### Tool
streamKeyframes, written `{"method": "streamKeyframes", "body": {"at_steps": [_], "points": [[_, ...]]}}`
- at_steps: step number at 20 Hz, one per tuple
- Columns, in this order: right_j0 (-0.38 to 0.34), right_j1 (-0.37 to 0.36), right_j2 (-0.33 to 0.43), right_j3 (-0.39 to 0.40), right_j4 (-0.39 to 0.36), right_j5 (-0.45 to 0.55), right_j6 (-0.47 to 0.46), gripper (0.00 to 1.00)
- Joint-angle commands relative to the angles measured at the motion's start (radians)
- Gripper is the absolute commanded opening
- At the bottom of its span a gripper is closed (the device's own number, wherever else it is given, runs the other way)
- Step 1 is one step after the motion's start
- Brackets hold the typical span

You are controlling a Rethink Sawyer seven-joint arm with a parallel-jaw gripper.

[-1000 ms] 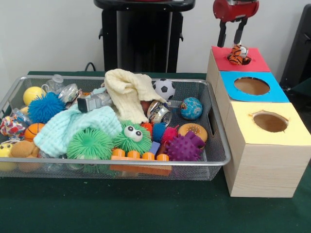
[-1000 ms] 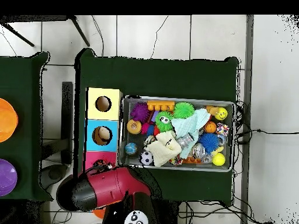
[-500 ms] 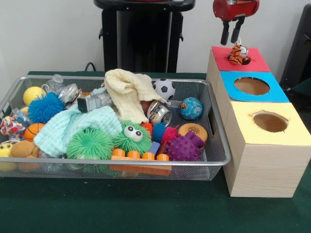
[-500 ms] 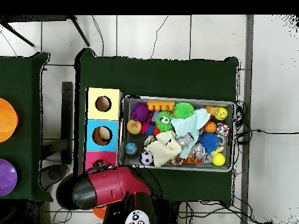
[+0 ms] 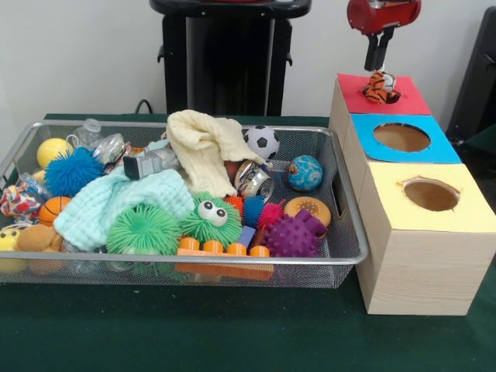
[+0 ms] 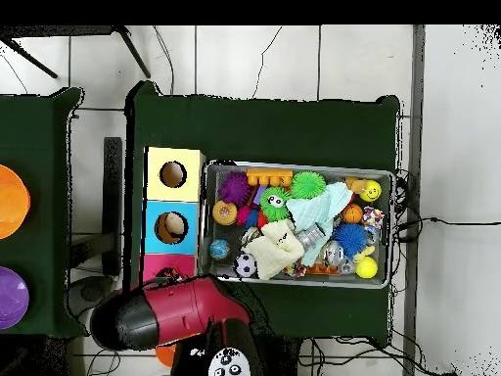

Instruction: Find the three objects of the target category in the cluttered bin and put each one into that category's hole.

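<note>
The orange striped tiger (image 5: 380,87) lies on the red top (image 5: 403,101) of the wooden box. The red top's hole shows in part under it. My gripper (image 5: 378,62) hangs just above the tiger, apart from it, shut and empty. The wire mesh bin (image 5: 232,263) holds the tan plush animal (image 5: 37,237) at its front left corner. A yellow toy (image 5: 8,239) sits beside the plush, cut off by the picture's edge. In the overhead view the red arm (image 6: 176,311) covers the gripper and part of the red top (image 6: 157,264).
The blue-topped hole (image 5: 401,137) and yellow-topped hole (image 5: 431,194) are in separate boxes. The bin also holds a cream cloth (image 5: 205,147), a mint cloth (image 5: 116,201), spiky balls (image 5: 294,235), a green googly-eyed ball (image 5: 209,219), a soccer ball (image 5: 263,142) and orange bricks (image 5: 221,249).
The gripper's fingers have closed from open and it has shifted a little right. The tiger stays on the red top.
</note>
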Motion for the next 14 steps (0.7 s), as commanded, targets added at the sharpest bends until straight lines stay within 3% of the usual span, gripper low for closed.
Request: {"method": "streamKeyframes", "body": {"at_steps": [1, 14], "points": [[-0.040, 0.005, 0.103, 0.007, 0.046, -0.035, 0.093, 0.00], [-0.065, 0.029, 0.124, 0.046, 0.010, -0.119, 0.112, 0.00]]}}
